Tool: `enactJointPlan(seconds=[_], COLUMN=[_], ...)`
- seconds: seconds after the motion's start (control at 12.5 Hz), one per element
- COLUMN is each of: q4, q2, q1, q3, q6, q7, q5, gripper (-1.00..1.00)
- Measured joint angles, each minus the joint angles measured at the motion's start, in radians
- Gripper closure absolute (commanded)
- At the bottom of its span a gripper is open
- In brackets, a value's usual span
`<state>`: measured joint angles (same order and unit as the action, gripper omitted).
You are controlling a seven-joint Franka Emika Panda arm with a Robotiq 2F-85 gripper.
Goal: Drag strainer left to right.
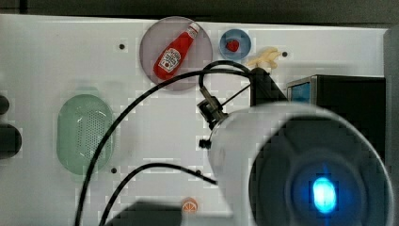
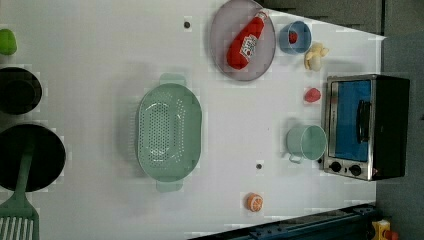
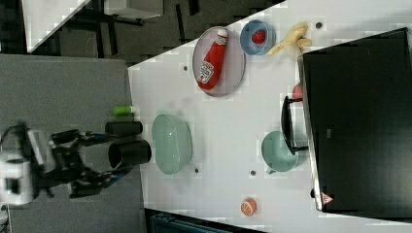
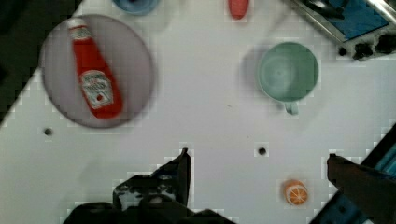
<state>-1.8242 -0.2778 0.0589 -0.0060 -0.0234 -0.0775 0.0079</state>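
The strainer [image 1: 84, 136], a pale mint-green oval with a perforated base, rests flat on the white table at the top view's left. It sits mid-table in the left view [image 2: 169, 131] and near the table's left edge in the right view [image 3: 171, 143]. My gripper [image 4: 259, 154] is open wide with nothing between its fingers [image 4: 184, 163]. It hangs high above the table, over bare surface between the plate and the orange slice. The arm [image 1: 282, 155] looms over the top view's lower right, well apart from the strainer.
A grey plate [image 2: 220, 55] carries a ketchup bottle [image 2: 246, 42]. Nearby are a blue bowl [image 2: 295, 37], a green mug [image 2: 307, 142], a toaster oven [image 2: 365, 127] and an orange slice [image 2: 254, 202]. Black pots [image 2: 30, 155] and a green spatula [image 2: 17, 215] stand beyond the strainer.
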Motion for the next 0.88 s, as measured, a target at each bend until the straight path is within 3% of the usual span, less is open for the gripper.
enactJointPlan(seconds=[0.32, 0.56, 0.72, 0.88], q4=[0.059, 0.044, -0.008, -0.059], q2=[0.015, 0.117, 0.201, 0.283], q1=[-0.04, -0.086, -0.093, -0.131], q3=[0.142, 0.335, 0.486, 0.563], q6=[0.013, -0.015, -0.12, -0.217], q7=[-0.089, -0.318, -0.51, -0.719], q5=[0.002, 0.026, 0.03, 0.028], gripper=[-1.0, -1.0, -1.0, -1.0])
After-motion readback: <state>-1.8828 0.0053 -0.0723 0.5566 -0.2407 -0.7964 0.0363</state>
